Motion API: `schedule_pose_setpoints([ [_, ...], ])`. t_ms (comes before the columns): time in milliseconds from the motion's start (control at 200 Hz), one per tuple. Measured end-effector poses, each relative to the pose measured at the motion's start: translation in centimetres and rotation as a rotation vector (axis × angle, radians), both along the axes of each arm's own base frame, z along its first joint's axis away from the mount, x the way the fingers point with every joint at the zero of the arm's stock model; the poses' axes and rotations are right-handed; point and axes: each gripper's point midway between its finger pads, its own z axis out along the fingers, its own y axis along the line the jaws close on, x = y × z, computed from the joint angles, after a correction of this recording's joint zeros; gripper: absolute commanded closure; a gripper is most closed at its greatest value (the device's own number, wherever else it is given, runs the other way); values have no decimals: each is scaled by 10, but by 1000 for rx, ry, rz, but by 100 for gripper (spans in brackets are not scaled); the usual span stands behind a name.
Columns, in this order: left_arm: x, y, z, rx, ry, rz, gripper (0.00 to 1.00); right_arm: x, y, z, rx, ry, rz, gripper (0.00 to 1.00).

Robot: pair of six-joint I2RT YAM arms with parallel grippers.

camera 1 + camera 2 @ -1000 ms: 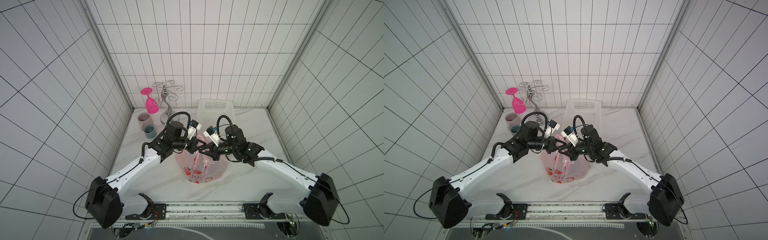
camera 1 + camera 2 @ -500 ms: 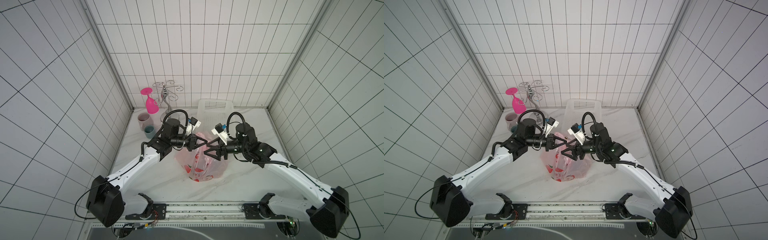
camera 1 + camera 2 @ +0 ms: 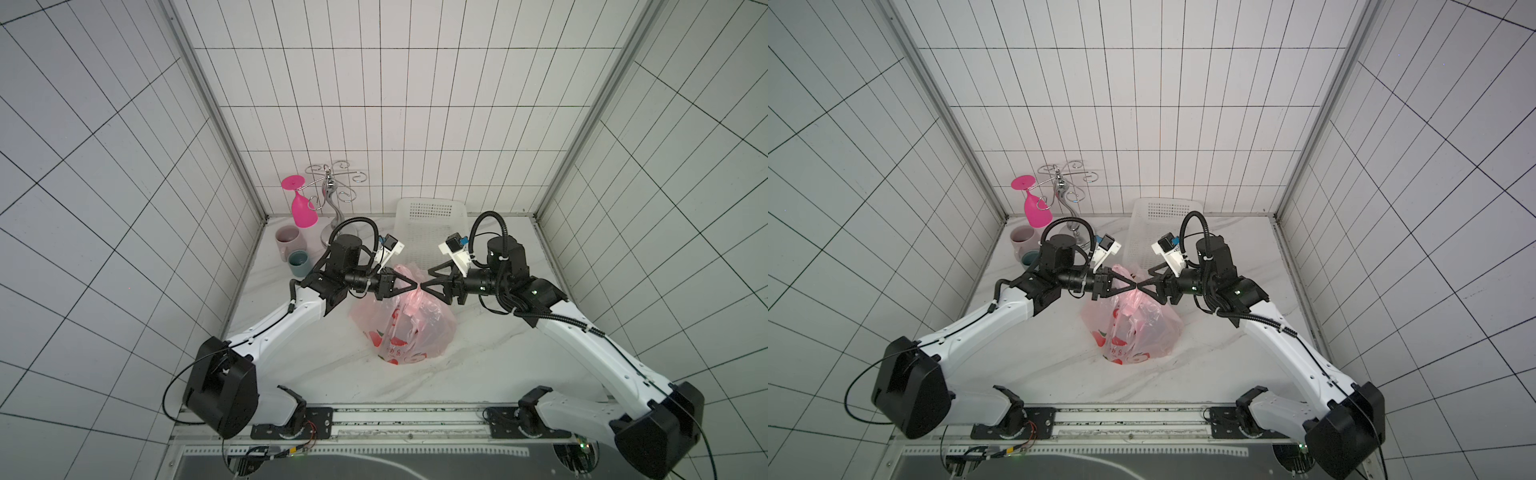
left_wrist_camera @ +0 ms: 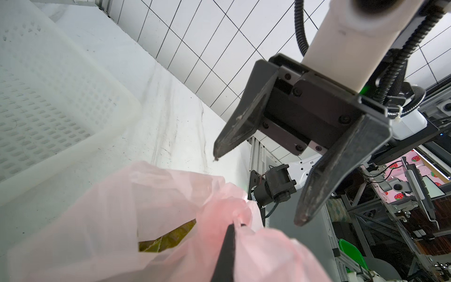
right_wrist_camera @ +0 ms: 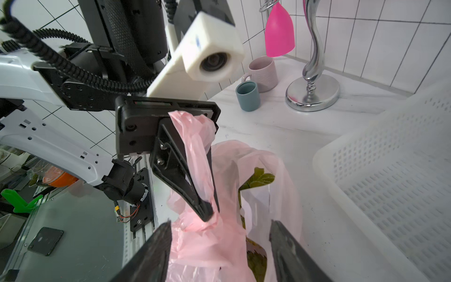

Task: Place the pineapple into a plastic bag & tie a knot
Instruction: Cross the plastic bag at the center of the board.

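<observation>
Right wrist view shows the left tool (image 5: 207, 214) with its jaws together, clamped on the bunched pink film at the top of the plastic bag (image 5: 212, 246); a strip of the same film runs back up between its fingers. The right tool (image 5: 219, 244) has its jaws apart and holds nothing, with the bag's gathered top seen between them; I cannot tell whether they touch it.

In both top views the two tools lie level and point straight at each other, nearly tip to tip, above the bag. The bag stands on the bench (image 3: 478, 361) with its long axis roughly upright, base down and gathered top up at the tools. Green leaves of the pineapple (image 5: 258, 177) show through the film.

The left arm (image 3: 282, 328) and right arm (image 3: 582, 345) rise from the front rail and lean inward, wrists bent so the tools run flat.

Just behind the bag sits a white basket (image 3: 430, 216). At the back corner on the left arm's side are a pink mug (image 3: 286, 241), a teal cup (image 3: 300, 262) and a chrome rack (image 3: 332, 199) with a pink glass (image 3: 303, 208) hanging upside down.
</observation>
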Motion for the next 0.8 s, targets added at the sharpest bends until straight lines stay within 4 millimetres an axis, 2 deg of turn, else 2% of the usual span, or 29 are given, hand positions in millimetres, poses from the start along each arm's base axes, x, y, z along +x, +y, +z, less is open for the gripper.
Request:
schedule_pose_setpoints([
  [360, -1, 0, 7, -21, 3, -22, 100, -15, 19, -16, -4, 60, 112, 43],
  [630, -2, -1, 14, -37, 7, -31, 100, -21, 29, -26, -19, 82, 148, 54],
  [710, -3, -1, 15, -40, 8, -34, 100, -22, 31, -28, -23, 87, 152, 62],
  [800, -3, -1, 15, -41, 12, -36, 100, -22, 34, -33, -33, 92, 157, 78],
])
